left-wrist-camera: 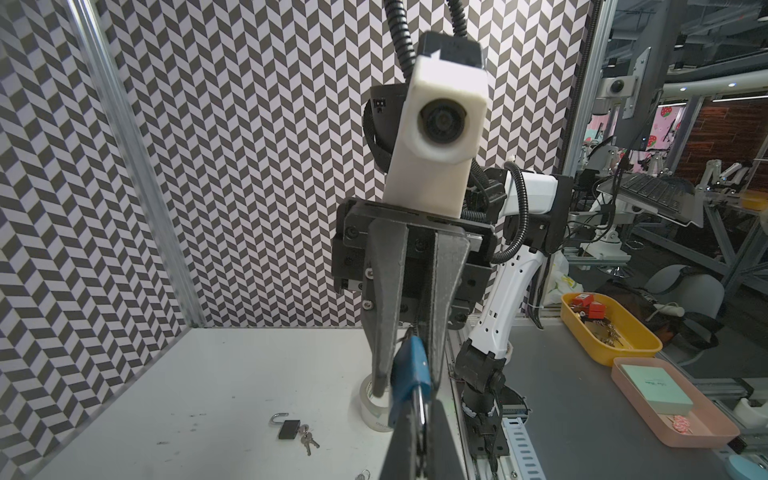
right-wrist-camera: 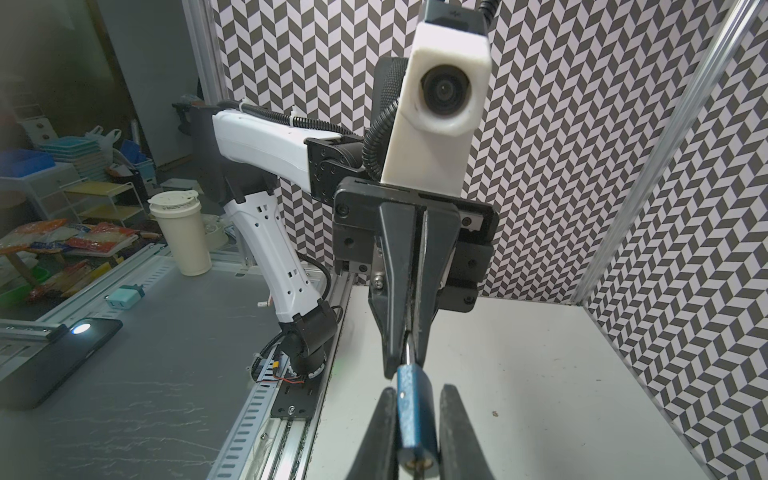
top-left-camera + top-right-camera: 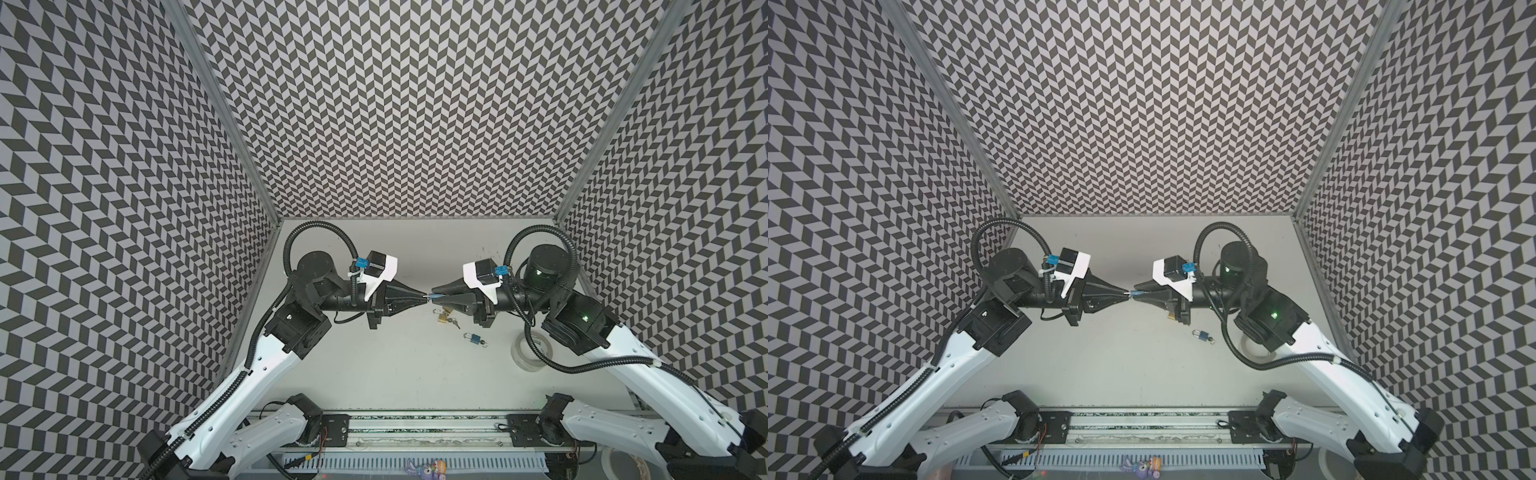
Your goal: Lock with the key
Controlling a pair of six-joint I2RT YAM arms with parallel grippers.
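Nearest, at 6 o'clock of the white table: a slotted mounting rail carrying both arm bases, with a small purple figure lying in front of it. The next entries are placed by clock face from the point where the two grippers meet. One roll of clear tape lies flat at 4 o'clock, crossed by the right arm's cable. One loose padlock, blue-bodied with keys attached, lies on the tabletop between 4 and 5 o'clock, apart from the tape. Brass-coloured padlocks with keys lie close in at 5 o'clock, partly hidden under the right gripper, so their count is unclear. Above these, raised clear of the table in both top views, the grippers meet tip to tip. The left gripper points toward 3 o'clock, and the right gripper points toward 9 o'clock. The blue padlock is in mid-air between them, at about the middle of the table's width. The right gripper clamps it, one finger on each flat side of the body, and the right wrist view shows the brass end facing that gripper's palm. The left gripper is fully closed, pinching a thin silver stem that projects from the padlock's other end. Whether that stem is the key or the shackle cannot be told. Farthest, at 12 o'clock: the black-and-white chevron back wall, with matching side walls at 9 and 3 o'clock.
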